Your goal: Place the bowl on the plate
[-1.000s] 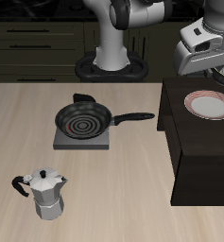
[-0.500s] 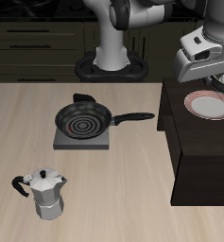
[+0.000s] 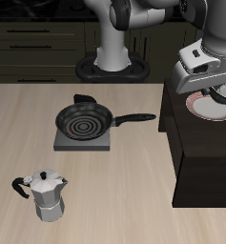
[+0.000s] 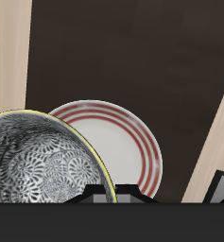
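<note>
The white plate (image 3: 198, 109) with a red-pink ring lies on the dark raised surface (image 3: 195, 157) standing on the light table. My gripper (image 3: 219, 84) hangs just above the plate and covers part of it. It is shut on the rim of the grey-and-white patterned bowl (image 3: 225, 92), which is held in the air. In the wrist view the bowl (image 4: 38, 161), with its speckled inside, hangs close under the gripper (image 4: 112, 193) and overlaps one side of the plate (image 4: 128, 142). The bowl is above the plate and off its centre.
A black frying pan (image 3: 83, 121) with grey rings sits on a grey stove slab (image 3: 81, 142) mid-table, its handle pointing toward the dark surface. A metal moka pot (image 3: 47, 195) stands near the table's front edge. The robot's base (image 3: 113, 63) is at the back.
My gripper has moved with the bowl toward the plate and lower. It now overlaps the plate, which showed whole a second ago.
</note>
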### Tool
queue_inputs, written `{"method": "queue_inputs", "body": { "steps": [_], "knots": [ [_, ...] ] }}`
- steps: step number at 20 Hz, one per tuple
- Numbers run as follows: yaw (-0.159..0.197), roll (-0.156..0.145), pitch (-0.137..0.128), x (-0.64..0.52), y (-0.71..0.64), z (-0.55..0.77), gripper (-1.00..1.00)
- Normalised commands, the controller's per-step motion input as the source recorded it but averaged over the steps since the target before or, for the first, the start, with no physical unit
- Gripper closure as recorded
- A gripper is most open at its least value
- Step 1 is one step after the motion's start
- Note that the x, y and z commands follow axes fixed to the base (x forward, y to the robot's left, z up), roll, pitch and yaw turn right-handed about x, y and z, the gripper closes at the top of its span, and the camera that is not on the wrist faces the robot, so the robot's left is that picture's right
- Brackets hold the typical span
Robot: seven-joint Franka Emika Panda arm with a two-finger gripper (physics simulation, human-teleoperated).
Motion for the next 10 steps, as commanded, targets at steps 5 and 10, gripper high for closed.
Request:
{"method": "queue_inputs", "body": {
  "steps": [5,10],
  "knots": [
    [0.008,0.006,0.025,-0.01,-0.03,-0.14,1.0],
    [0.021,0.008,0.017,0.0,-0.01,-0.15,1.0]
  ]
}}
